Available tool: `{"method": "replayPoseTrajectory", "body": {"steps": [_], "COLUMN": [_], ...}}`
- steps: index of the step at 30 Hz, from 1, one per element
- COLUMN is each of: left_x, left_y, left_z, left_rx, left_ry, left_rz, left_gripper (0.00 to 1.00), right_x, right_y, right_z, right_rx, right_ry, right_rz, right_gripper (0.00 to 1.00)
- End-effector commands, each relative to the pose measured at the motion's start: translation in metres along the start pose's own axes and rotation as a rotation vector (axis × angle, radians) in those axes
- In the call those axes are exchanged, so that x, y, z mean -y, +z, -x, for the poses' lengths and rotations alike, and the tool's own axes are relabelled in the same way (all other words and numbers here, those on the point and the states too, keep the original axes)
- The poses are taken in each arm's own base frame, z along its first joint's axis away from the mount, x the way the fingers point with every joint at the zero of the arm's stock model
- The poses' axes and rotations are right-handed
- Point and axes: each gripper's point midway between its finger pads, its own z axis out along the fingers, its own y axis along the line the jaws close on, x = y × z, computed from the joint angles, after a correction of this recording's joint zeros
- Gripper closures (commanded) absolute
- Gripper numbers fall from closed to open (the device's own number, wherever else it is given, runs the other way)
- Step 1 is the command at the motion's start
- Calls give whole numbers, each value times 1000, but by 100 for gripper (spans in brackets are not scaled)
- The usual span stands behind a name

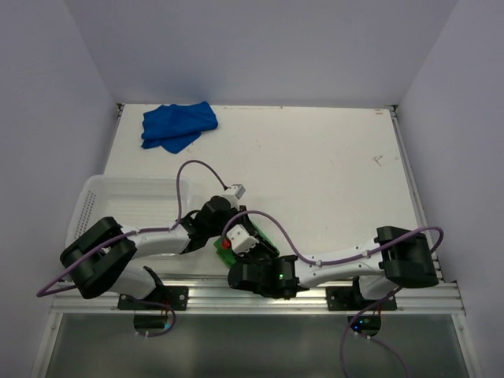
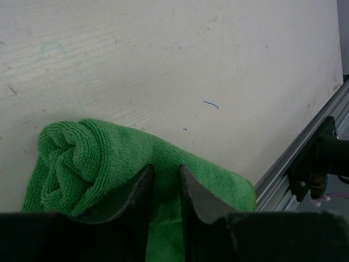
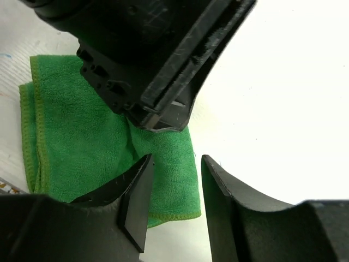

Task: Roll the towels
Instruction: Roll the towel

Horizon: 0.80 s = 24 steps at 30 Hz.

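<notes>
The green towel (image 2: 76,158) lies at the table's near edge, folded flat, with a part bunched up at my left gripper. My left gripper (image 2: 166,169) is shut on a raised fold of it, with cloth pinched between the narrow jaws. My right gripper (image 3: 176,161) stands open just above the flat corner of the green towel (image 3: 76,142), holding nothing; the left gripper's black body (image 3: 158,65) hangs close in front of it. From the top view only a sliver of the green towel (image 1: 223,250) shows under both wrists. The blue towel (image 1: 178,126) lies crumpled at the back left.
A white perforated basket (image 1: 118,201) stands at the left edge, beside the left arm. The aluminium rail (image 2: 294,158) runs along the near table edge right next to the green towel. Purple cables loop over both arms.
</notes>
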Motion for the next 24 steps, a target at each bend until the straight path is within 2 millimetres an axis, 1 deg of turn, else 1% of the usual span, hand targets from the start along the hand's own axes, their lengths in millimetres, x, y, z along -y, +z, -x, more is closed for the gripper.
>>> {"method": "replayPoseTrajectory", "body": {"steps": [1,2,5,7,8,9,10,11,12,13,14,15,16,17,18,21,22,24], "left_x": [-36,-36,-36,-37,-37,-38,-39,-39,-40,-40,-41,-42,-41,-41,-41,-41,-41,-41], "left_y": [-1,-1,-2,-3,-3,-4,-4,-5,-5,-6,-7,-7,-8,-8,-8,-9,-9,-9], "left_z": [-27,-28,-29,-30,-30,-31,-32,-32,-33,-33,-33,-33,-33,-33,-33,-33,-32,-33], "left_rx": [-71,-74,-77,-79,-79,-82,-82,-79,-80,-79,-75,-74,-72,-71,-71,-71,-69,-71], "left_ry": [1,1,0,1,3,2,2,1,-1,-3,-4,-6,-7,-8,-8,-10,-10,-12], "left_rz": [131,132,133,136,136,139,141,143,142,143,147,149,146,145,145,145,145,145], "left_gripper": [70,70,70,69,70,70,70,70,70,70,70,70,70,70,70,70,70,69], "right_x": [8,13,20,20,19,32,24,25,35,37,33,40,40,33,35,22,18,11], "right_y": [-9,-13,-20,-18,-16,-9,-12,-8,-1,2,2,8,11,9,14,17,19,20], "right_z": [8,9,12,11,7,10,9,2,2,0,-5,-8,-10,-16,-22,-27,-32,-34], "right_rx": [31,41,52,26,20,13,-11,-19,-24,-37,-70,-81,-91,-123,-146,-178,-198,-206], "right_ry": [148,188,313,395,437,524,566,604,671,703,738,768,783,797,814,853,853,868], "right_rz": [26,41,114,192,228,238,317,337,343,359,394,383,394,438,436,499,505,531], "right_gripper": [56,56,58,58,58,58,57,56,54,53,51,49,47,42,41,39,39,39]}}
